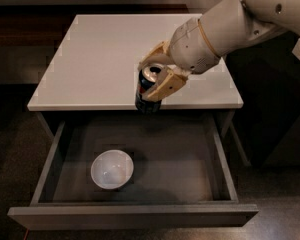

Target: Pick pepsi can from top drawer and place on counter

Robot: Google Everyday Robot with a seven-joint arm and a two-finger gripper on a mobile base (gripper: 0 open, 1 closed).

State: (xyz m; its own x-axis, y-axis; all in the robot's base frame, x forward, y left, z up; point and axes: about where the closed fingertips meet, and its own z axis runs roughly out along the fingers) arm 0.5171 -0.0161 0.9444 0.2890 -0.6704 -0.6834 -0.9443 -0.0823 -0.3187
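- gripper (149, 80) over the front edge of the counter (105, 59), clasping the can (144, 103); its near finger covers much of the can's side and label
- arm (230, 29) cut off by the top and right edges
- back of the drawer (135, 216) hidden under the counter

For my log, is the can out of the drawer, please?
Out: the gripper holds the can above the drawer, by the counter edge.

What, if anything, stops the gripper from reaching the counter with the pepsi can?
Probably nothing. The gripper, shut on the pepsi can, hangs at the front edge of the counter, above the open top drawer, with nothing visible between it and the white top. It may need more lift.
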